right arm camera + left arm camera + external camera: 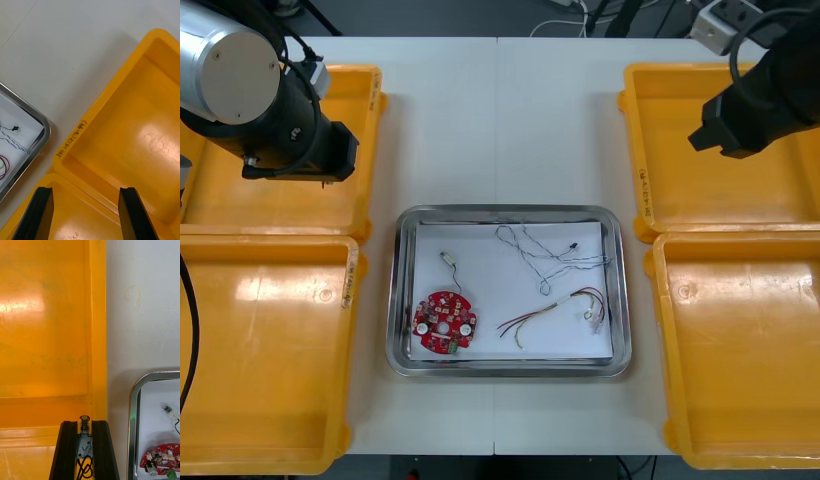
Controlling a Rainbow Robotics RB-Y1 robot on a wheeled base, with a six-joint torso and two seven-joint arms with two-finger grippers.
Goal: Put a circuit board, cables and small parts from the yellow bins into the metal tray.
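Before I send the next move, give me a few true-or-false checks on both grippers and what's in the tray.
1. The left gripper is shut on a small metal part with a black lead. True.
2. The right gripper is shut on a cable. False: its fingers stand apart with nothing between them, over the right-hand yellow bins.
3. The red circuit board lies inside the metal tray. True.
4. The red and yellow cable lies in a left-hand bin. False: it lies in the tray, to the right of the board.
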